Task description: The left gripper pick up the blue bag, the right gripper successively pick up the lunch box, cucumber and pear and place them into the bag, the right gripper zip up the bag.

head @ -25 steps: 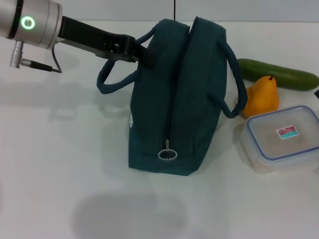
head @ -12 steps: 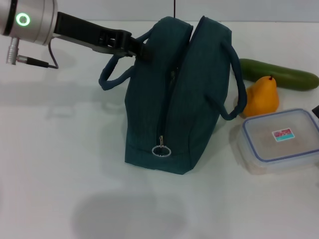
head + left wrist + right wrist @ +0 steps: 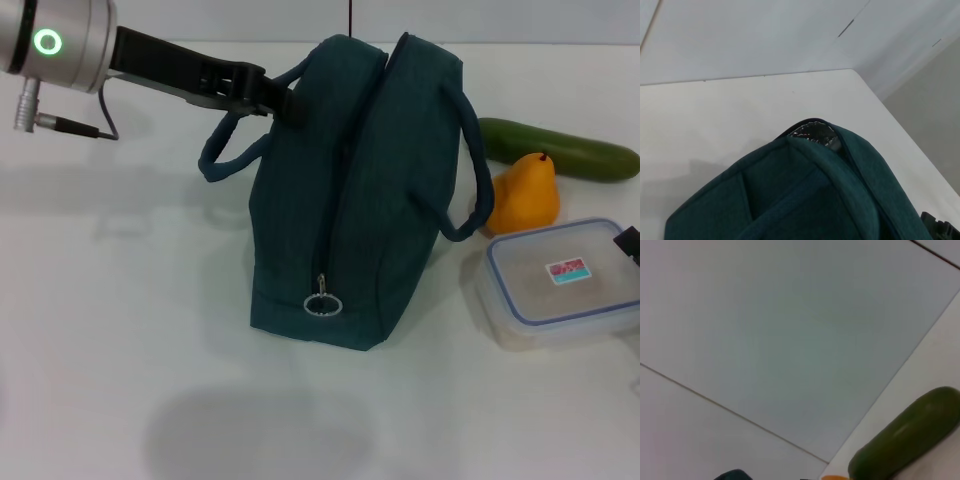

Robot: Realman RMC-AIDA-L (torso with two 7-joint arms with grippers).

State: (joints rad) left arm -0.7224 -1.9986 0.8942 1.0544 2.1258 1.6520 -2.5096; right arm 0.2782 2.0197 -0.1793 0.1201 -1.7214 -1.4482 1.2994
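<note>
Barely shifted since before, the blue bag [image 3: 350,200] stands on the white table [image 3: 120,330], its handle [image 3: 235,145] pinched by the left gripper [image 3: 280,100]; the right gripper [image 3: 628,243] edges in at 3 o'clock, fingers unclear, and its wrist view shows grey wall panels [image 3: 765,340].

lab/test rig, not a home | plain white table [image 3: 120,330] w/ bare pale wall panels [image 3: 765,330] behind (seams visible) | props staged: bag [image 3: 350,200], lunch box [image 3: 560,285], pear [image 3: 525,195], cucumber [image 3: 560,150]

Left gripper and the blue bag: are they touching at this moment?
Touching. The head view shows the left gripper shut on the blue bag, its dark fingers pinching the bag's upper edge where the handle joins.
</note>
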